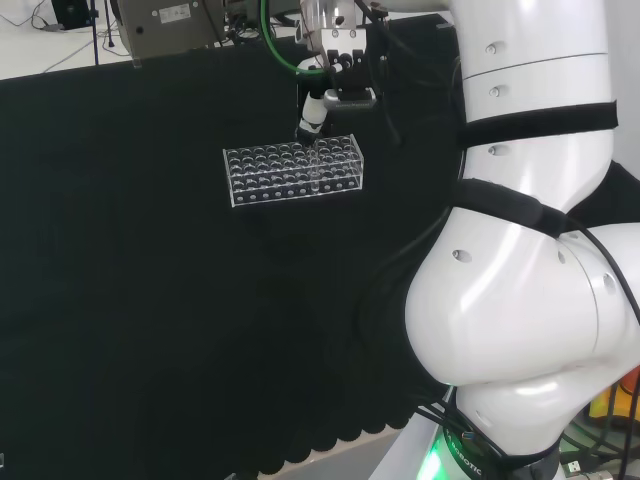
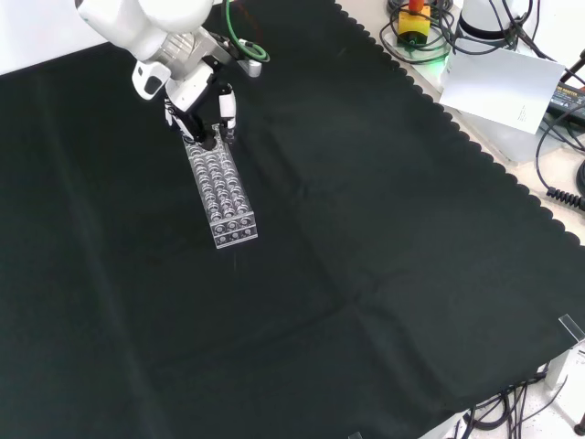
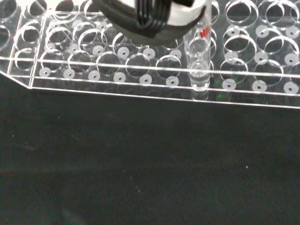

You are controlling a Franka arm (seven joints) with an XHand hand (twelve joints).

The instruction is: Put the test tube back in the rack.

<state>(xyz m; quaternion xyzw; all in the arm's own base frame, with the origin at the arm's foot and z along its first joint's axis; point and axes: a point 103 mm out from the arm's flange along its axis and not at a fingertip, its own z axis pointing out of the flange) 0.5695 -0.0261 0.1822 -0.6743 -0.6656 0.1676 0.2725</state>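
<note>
The desk (image 2: 384, 274) is covered by a black cloth (image 1: 150, 300) with a scalloped edge — in the front view that edge runs down the right side, in the head view along the near side. One thing stands directly on the cloth: a clear rack (image 1: 293, 172) of many round holes. In the front view the rack (image 2: 221, 190) stands at the upper left of the cloth — its long side running away from the camera.
</note>
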